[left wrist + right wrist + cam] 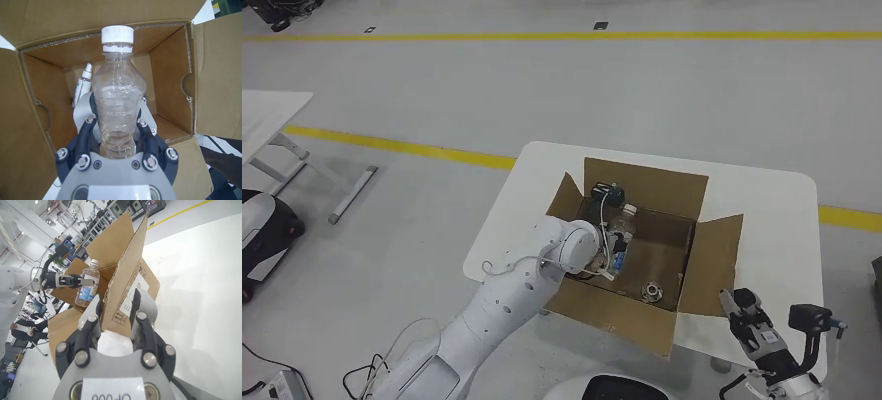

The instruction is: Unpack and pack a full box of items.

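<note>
An open cardboard box point(692, 262) point(170, 79) point(132, 262) stands on the white table point(762, 200). My left gripper point(117, 106) point(88, 281) point(617, 240) is shut on a clear plastic bottle point(118, 91) point(87, 285) with a white cap, held upright above the box opening. Inside the box a small white spray bottle point(83, 83) and a small metal item point(652, 291) lie on the floor. My right gripper point(117, 300) point(747, 318) stands open beside the box's outer wall, holding nothing.
The box flaps point(722, 255) stick up and outward around the opening. Bare table surface point(198, 285) lies beside the box on the right arm's side. The table's edge point(487, 240) runs close to the left arm.
</note>
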`<state>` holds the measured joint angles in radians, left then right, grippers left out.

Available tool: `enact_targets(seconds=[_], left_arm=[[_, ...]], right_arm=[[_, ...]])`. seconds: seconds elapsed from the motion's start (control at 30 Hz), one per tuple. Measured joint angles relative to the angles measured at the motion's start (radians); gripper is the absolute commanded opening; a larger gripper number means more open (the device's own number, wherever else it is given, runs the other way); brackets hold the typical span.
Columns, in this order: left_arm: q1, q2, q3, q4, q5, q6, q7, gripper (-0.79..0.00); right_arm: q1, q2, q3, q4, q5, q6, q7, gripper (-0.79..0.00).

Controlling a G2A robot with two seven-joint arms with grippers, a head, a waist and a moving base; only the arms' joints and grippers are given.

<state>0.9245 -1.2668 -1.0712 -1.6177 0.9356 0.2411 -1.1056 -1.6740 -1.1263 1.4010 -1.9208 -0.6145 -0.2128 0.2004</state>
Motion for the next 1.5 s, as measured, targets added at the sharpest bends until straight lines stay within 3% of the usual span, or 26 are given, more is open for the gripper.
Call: enact_targets(seconds=[0.63, 0.93, 1.17, 1.5], left_arm=[[0.016, 0.004, -0.010, -0.035, 0.016, -0.025, 0.022, -0.785], [0.033, 0.027, -0.126, -0.196, 0.001, -0.036, -0.146, -0.785], [0.083, 0.052, -0.271, -0.347, -0.010, -0.049, -0.245, -0.785], [0.084, 0.052, -0.272, -0.348, -0.012, -0.046, -0.246, -0.785]], right_arm=[[0.014, -0.004, 0.015, 0.006, 0.031, 0.045, -0.003, -0.785], [0.001, 0.007, 0.107, -0.028, 0.067, 0.025, 0.096, -0.785], [-0.015, 0.011, 0.146, -0.049, 0.064, 0.014, 0.116, -0.785], [-0.015, 0.011, 0.145, -0.049, 0.064, 0.014, 0.116, -0.785]])
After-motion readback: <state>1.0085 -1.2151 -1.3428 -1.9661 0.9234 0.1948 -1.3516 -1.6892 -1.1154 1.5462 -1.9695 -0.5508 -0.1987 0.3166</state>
